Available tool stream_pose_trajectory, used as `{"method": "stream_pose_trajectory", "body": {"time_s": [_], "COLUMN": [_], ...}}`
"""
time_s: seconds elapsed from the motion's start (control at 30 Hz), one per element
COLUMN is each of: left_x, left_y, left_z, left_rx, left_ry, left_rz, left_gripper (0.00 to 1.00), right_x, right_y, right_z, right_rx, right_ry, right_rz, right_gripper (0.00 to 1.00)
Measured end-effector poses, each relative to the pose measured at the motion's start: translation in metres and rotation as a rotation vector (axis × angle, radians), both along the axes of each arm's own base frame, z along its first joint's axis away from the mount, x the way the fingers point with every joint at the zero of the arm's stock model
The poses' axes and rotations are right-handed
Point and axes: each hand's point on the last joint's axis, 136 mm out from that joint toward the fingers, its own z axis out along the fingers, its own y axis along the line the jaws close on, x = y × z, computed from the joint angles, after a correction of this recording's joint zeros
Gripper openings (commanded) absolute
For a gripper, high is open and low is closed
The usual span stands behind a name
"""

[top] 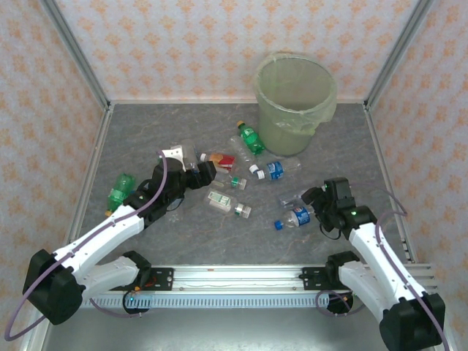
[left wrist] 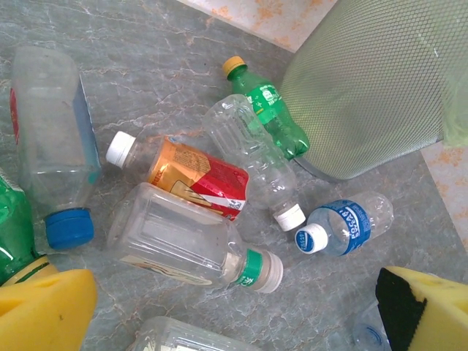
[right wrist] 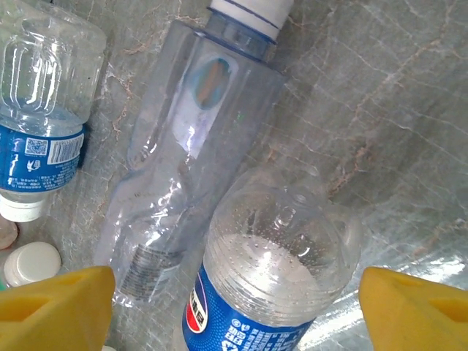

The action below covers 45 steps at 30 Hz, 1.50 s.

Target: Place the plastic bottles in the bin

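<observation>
The left end effector (top: 207, 172), seen from the top external view, hangs open over plastic bottles (top: 228, 201) scattered on the table (top: 183, 241). The right end effector (top: 311, 199) sits at a blue-labelled bottle (top: 296, 217), and the bin (top: 292, 102) stands upright at the far side. In the left wrist view, the yellow fingers (left wrist: 44, 311) stand wide apart and hold nothing, with a green bottle (left wrist: 267, 106) lying at the bin's base. In the right wrist view, the fingers (right wrist: 58, 307) straddle the blue-labelled bottle without clamping it.

Top cam: high at near edge, looks down on whole table (top: 241, 245); wrist cams close, tilted down; left shares bin (top: 295, 102) with top
</observation>
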Motion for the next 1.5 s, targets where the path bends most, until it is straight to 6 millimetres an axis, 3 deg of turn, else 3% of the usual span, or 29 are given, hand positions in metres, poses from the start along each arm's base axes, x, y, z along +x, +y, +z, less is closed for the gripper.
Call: {"method": "stream_pose_trajectory", "body": {"time_s": [0.27,0.67,1.5], "left_x": [-0.004,-0.010,-0.006], "left_y": [-0.001,-0.004,-0.007], "left_z": [-0.003,-0.001,0.008], "left_rx": [0.012,0.029,0.041], "left_ry": [0.013,0.008,0.000], "left_rz": [-0.014,-0.045,-0.056], "left_gripper": [0.99,0.99,0.99], "right_x": [-0.007,-0.021,-0.001], "right_y": [0.005,0.016,0.029], "right_z": [0.004,-0.034,-0.043], "right_rx": [0.038,0.127,0.189], "right_ry": [0.022,0.102,0.059], "right_rz": [0.001,-0.013,0.000], "right_gripper": [0.84,0.79,0.66]}}
